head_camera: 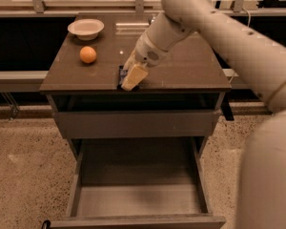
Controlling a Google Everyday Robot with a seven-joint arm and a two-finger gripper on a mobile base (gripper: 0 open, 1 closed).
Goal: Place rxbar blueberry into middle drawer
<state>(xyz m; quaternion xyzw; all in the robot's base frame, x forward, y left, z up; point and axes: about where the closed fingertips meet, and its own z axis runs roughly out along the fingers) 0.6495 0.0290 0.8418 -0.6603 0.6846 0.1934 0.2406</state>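
Note:
The rxbar blueberry (120, 76) is a dark blue bar held in my gripper just above the dark cabinet top (190, 66), close to its front edge. My gripper (132, 78) is closed on the bar, covers most of it, and leaves only its left side showing. The bar is just lifted off the top. The middle drawer (76, 190) is pulled far out below, with tall side walls and a pale grey floor, and nothing lies in it. It sits directly below and in front of the gripper.
An orange (87, 55) and a white bowl (86, 28) sit on the back left of the cabinet top. The shallower drawer with the plain grey front panel (133, 124) is slightly out above the middle drawer. My arm (219, 27) reaches in from the right.

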